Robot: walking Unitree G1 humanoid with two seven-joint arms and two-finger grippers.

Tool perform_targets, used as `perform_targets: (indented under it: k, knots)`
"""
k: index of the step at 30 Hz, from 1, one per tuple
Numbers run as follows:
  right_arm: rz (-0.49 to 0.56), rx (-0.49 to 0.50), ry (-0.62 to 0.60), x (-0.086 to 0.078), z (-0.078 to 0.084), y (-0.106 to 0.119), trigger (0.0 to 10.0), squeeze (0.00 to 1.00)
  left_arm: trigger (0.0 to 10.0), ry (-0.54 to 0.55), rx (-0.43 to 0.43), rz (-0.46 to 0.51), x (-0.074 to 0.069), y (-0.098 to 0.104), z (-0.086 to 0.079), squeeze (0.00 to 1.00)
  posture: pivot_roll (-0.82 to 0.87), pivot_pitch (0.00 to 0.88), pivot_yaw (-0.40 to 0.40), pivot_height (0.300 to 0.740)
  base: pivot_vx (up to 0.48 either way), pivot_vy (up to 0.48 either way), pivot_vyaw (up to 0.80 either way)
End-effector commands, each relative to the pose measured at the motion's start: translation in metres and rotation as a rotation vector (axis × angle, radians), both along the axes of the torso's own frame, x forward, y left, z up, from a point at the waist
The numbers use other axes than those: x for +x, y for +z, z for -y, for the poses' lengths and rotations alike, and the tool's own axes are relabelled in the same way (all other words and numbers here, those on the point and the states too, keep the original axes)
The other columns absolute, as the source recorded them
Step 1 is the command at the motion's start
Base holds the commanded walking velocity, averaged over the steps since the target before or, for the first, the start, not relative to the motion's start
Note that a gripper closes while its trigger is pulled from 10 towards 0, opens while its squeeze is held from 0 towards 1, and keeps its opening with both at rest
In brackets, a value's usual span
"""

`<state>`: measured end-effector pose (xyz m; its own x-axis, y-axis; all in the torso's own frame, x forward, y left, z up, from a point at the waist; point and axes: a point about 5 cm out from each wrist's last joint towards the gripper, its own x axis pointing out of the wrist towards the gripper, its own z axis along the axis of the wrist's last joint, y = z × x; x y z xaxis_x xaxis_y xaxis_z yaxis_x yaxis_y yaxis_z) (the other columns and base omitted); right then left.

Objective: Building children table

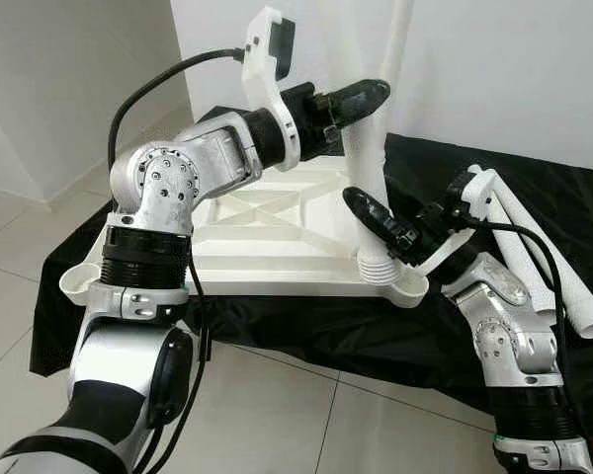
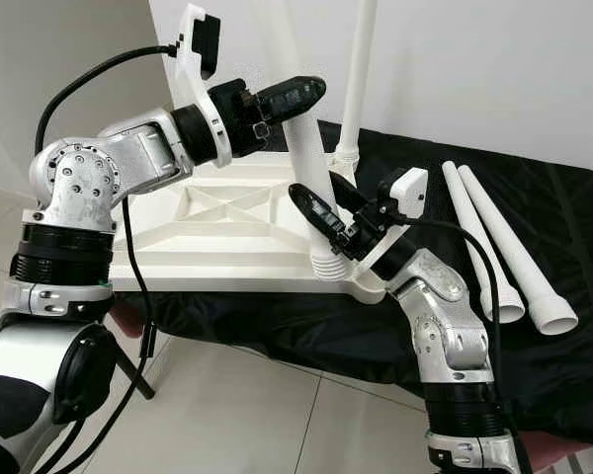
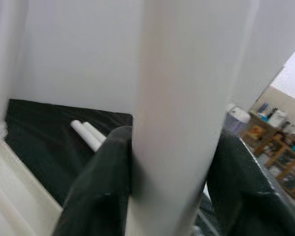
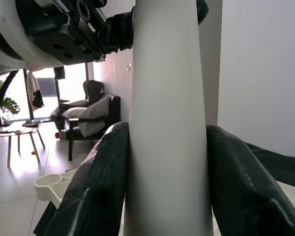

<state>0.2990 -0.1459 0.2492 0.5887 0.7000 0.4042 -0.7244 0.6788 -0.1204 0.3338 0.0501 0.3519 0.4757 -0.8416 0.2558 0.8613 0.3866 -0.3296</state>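
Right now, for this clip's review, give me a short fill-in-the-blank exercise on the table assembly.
1. Both grippers are closed on the same upright white ____.
2. The left gripper holds it ____ than the right gripper.
3. The upturned tabletop lies on a ____ cloth.
4. ____ loose legs lie on the robot's right.

Missing words: leg; higher; black; Two

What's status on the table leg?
Left gripper shut on leg, high up. Right gripper shut on it near socket. Tabletop upside down on black cloth; two spare legs aside.
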Motion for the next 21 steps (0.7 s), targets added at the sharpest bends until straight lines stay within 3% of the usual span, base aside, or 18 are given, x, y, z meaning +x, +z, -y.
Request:
perform_targets:
  k: [1, 10, 12, 14, 15, 16, 21]
  knots:
    - [0.013, -0.012, 0.010, 0.0004, -0.0040, 0.0048, 10.0, 0.00, 0.0, -0.167, -0.002, 0.101, -0.0113, 0.0025, 0.0102, 0.00, -0.12, 0.046, 0.053, 0.740, 0.000, 0.000, 0.00]
    - [0.012, -0.021, 0.002, 0.0003, -0.0016, 0.0063, 10.0, 0.00, 0.2, -0.151, 0.022, 0.100, -0.0089, -0.0001, 0.0115, 0.00, -0.13, 0.063, 0.048, 0.740, 0.000, 0.000, 0.00]
    - [0.009, -0.026, -0.003, 0.0010, 0.0000, 0.0065, 10.0, 0.00, 10.0, -0.135, 0.050, 0.116, -0.0081, -0.0005, 0.0113, 0.00, -0.13, 0.066, 0.042, 0.740, 0.000, 0.000, 0.00]
    - [0.009, -0.028, -0.004, 0.0013, 0.0005, 0.0066, 10.0, 0.00, 10.0, -0.136, 0.051, 0.122, -0.0084, -0.0003, 0.0110, 0.00, -0.13, 0.066, 0.042, 0.740, 0.000, 0.000, 0.00]
    - [0.009, -0.027, -0.004, 0.0016, 0.0010, 0.0071, 10.0, 0.24, 10.0, -0.138, 0.050, 0.121, -0.0088, -0.0001, 0.0107, 0.00, -0.15, 0.067, 0.042, 0.740, 0.000, 0.000, 0.00]
    - [0.006, -0.018, -0.003, 0.0021, 0.0020, 0.0084, 10.0, 1.00, 10.0, -0.141, 0.051, 0.119, -0.0092, 0.0000, 0.0107, 0.00, -0.15, 0.067, 0.042, 0.740, 0.000, 0.000, 0.00]
    - [0.002, -0.001, -0.003, 0.0019, 0.0038, 0.0105, 10.0, 1.00, 10.0, -0.154, 0.060, 0.131, -0.0114, 0.0009, 0.0120, 0.00, -0.15, 0.070, 0.047, 0.740, 0.000, 0.000, 0.00]
